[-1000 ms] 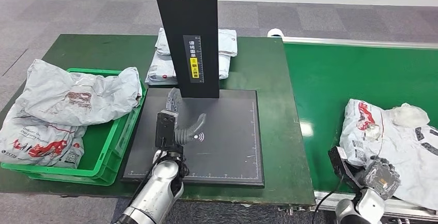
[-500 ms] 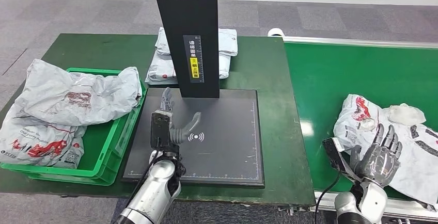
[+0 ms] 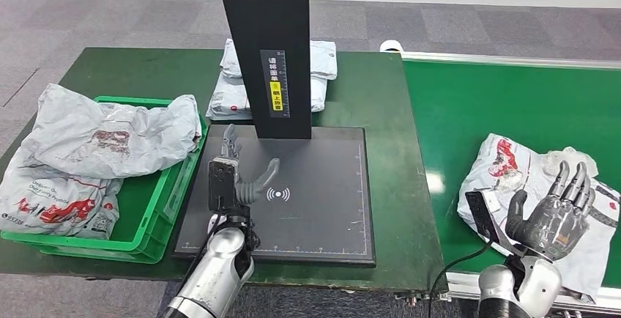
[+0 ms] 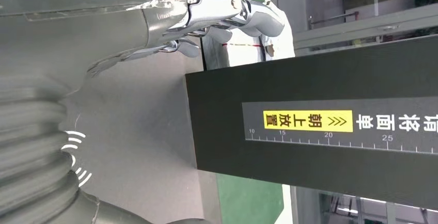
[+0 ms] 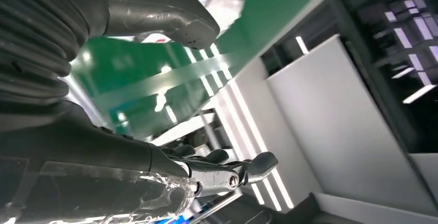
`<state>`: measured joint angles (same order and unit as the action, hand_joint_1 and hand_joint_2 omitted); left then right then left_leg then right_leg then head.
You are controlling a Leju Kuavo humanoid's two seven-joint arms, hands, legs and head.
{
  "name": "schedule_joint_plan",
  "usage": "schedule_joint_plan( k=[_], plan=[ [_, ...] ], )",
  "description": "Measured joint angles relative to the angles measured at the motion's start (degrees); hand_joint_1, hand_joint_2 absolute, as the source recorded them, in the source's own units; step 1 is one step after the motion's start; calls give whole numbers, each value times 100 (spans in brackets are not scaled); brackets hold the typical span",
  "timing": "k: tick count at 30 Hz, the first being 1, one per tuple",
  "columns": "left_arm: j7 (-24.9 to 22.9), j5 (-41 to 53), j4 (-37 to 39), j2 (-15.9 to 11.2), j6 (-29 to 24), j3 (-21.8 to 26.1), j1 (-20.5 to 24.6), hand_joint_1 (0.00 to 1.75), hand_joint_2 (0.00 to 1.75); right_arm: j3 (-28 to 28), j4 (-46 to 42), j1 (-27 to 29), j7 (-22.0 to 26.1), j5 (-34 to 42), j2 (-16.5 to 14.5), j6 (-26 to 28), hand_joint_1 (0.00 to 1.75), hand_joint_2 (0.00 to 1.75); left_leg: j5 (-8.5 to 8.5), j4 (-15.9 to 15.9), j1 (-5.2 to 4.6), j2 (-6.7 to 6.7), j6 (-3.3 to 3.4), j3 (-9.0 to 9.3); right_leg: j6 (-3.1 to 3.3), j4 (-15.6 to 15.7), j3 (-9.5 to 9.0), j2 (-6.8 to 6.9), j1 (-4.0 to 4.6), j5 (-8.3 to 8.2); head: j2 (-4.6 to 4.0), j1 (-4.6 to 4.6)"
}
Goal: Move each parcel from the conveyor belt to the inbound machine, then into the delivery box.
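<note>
Both of your hands are empty, fingers spread.
Your right hand (image 3: pixel 553 212) hovers over the parcel (image 3: pixel 512 179) on the conveyor belt (image 3: pixel 498 105); your left hand (image 3: pixel 238 168) hangs above the inbound machine (image 3: pixel 322 201), beside the delivery box (image 3: pixel 157 212).

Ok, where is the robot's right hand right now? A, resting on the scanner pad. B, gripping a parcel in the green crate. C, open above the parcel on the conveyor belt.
C: the right hand is open, fingers spread, over the crumpled parcel on the conveyor belt.

3 parcel piles: crate (image 3: pixel 110 160), table (image 3: pixel 234 87), belt (image 3: pixel 542 186); 2 hands.
</note>
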<state>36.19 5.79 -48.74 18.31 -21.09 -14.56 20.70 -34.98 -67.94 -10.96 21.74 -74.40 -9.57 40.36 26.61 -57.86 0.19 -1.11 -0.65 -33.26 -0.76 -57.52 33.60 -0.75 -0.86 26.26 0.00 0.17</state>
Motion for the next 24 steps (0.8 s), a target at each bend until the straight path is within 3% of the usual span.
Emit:
schedule_joint_plan(
  k=[2,4,6,9,16,24],
  plan=[
    [8,-4,-14,-3,17,16,-7,0,175,-74,194,-98,-446,-246,19,-7,0,175,0,0,0,1,0,0,0,0,0,-2,1,0,0,-1],
    [16,-9,-19,-5,76,27,-9,0,175,-82,712,-265,-1266,-554,147,-139,0,175,0,0,1,3,0,1,0,0,-1,-4,0,-1,0,-1],
    [23,-14,-14,-6,159,29,-8,0,175,-46,1423,-438,-2132,-755,368,-515,0,175,-3,-1,-1,-2,4,0,-1,1,-3,4,-1,-1,0,1],
    [31,-17,21,-6,297,31,2,0,175,44,2433,-641,-2841,-748,709,-1320,0,175,-6,-3,-4,-11,9,-2,-2,1,-2,17,-4,-2,0,1],
    [33,-32,174,-1,484,29,95,0,175,122,3900,-932,-3599,-622,1396,-2485,0,175,0,-5,2,-6,7,16,-4,9,-17,11,4,1,0,-1],
    [-2,-33,246,3,497,26,138,0,175,158,4461,-1072,-3619,-390,1682,-2610,0,175,6,-5,18,-15,20,66,-18,47,-89,23,20,6,0,1]
  ],
)
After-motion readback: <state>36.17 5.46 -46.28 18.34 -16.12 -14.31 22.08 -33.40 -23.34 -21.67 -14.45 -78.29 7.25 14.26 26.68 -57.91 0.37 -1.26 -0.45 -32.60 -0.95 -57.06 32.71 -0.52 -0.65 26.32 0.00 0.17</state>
